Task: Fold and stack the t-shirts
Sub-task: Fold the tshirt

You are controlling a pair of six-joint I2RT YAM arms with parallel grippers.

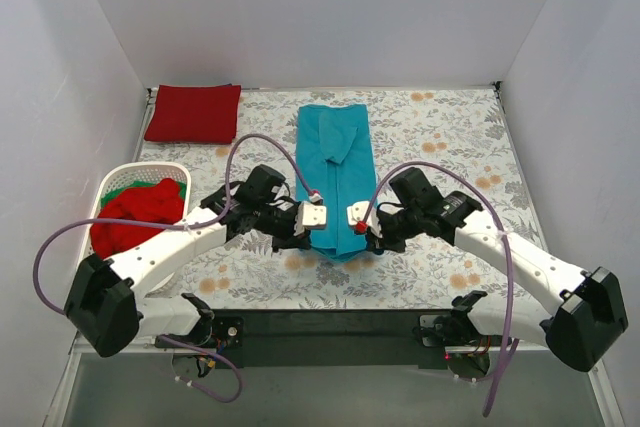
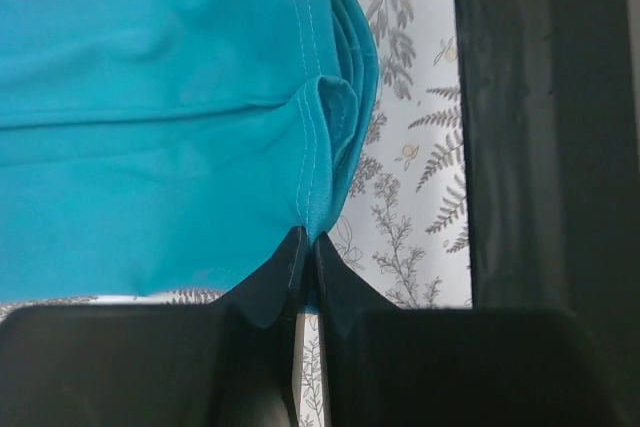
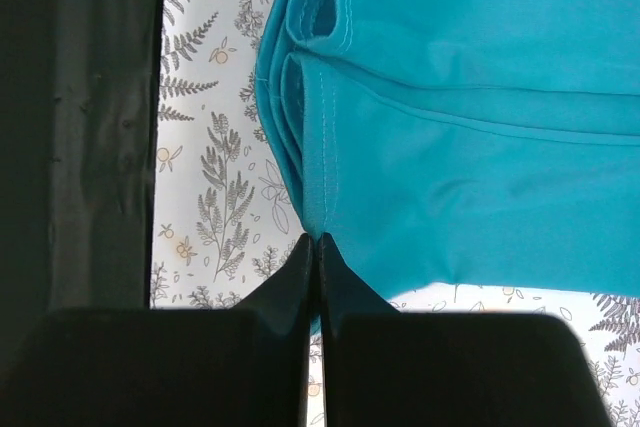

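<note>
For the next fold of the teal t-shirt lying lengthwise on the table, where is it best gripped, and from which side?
Grip the teal t-shirt at the two corners of its near end, coming in low from the robot's side. It lies as a long narrow strip running away from the robot, and its stacked hems meet there. The left gripper and right gripper are shut at those corners, apparently pinching the layers.

Teal t-shirt [image 1: 333, 172], flat, narrow lengthwise fold
</note>
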